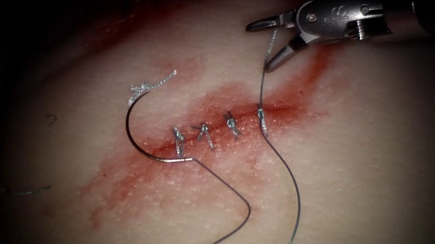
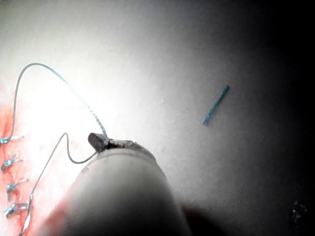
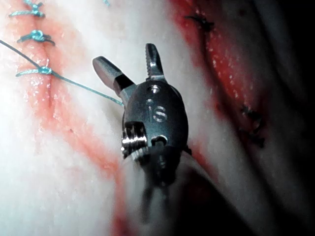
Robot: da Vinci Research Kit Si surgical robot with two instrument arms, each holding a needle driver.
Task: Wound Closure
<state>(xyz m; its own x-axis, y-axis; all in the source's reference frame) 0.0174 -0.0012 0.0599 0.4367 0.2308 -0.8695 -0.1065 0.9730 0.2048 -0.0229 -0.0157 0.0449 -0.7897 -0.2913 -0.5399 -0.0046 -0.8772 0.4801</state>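
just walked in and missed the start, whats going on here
This is bench suturing practice on the tissue. The right tool sits above the cut with its jaws open, and the thread rising from the rightmost stitch runs up between them. The left tool has the thread clamped. The curved needle lies free on the tissue, left of the stitches, not in it. Four stitches already cross the cut. A loose cut end of thread lies far left.

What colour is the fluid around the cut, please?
Red fluid stains the tissue along the cut; clearest in the endoscope view.
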